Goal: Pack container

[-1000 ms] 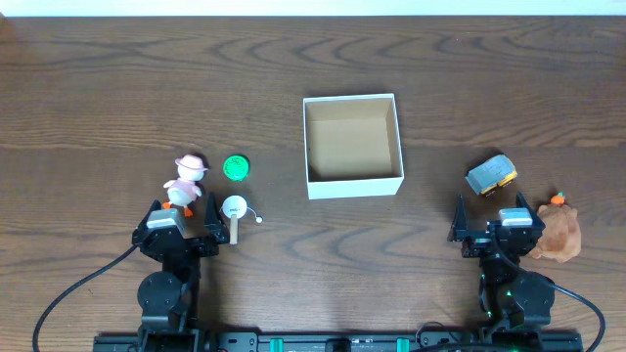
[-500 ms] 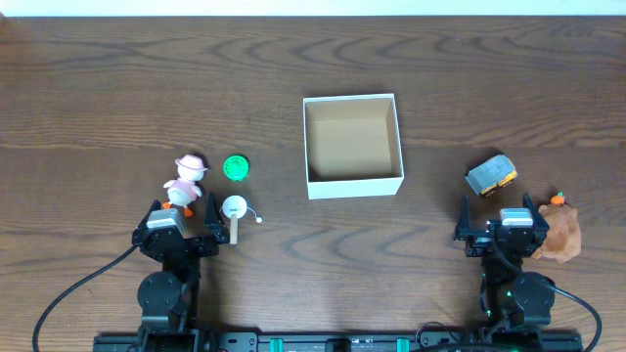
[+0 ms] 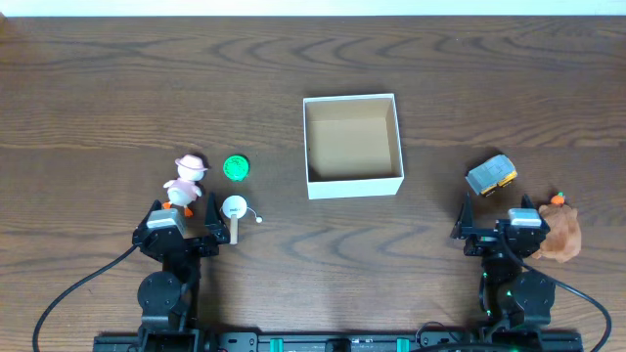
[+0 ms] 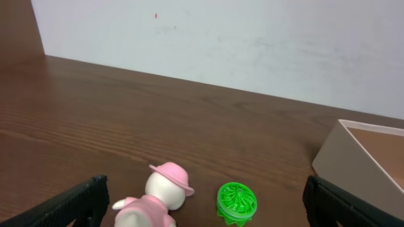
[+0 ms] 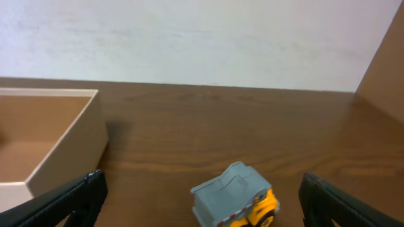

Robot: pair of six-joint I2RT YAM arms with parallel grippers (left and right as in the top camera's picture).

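Note:
The container [image 3: 354, 185], a square open box with white walls and a brown inside, stands mid-table and looks empty. It shows at the right of the left wrist view [image 4: 353, 157] and the left of the right wrist view [image 5: 60, 148]. My left gripper [image 3: 184, 217] is open at the near left, with a pink duck toy [image 3: 186, 180] and a green disc [image 3: 235, 167] just ahead of it. In the left wrist view [image 4: 205, 208] both lie between its fingers. My right gripper [image 3: 494, 220] is open at the near right, behind a grey and yellow toy truck [image 3: 491, 175], which sits between its fingers [image 5: 202, 205].
A white round piece with a wooden stick [image 3: 235, 209] lies right of the left gripper. A brown plush with an orange bit [image 3: 559, 232] lies right of the right gripper. Bare dark wood surrounds the box.
The right gripper has shifted slightly to the right. The left arm and all the toys have stayed in place.

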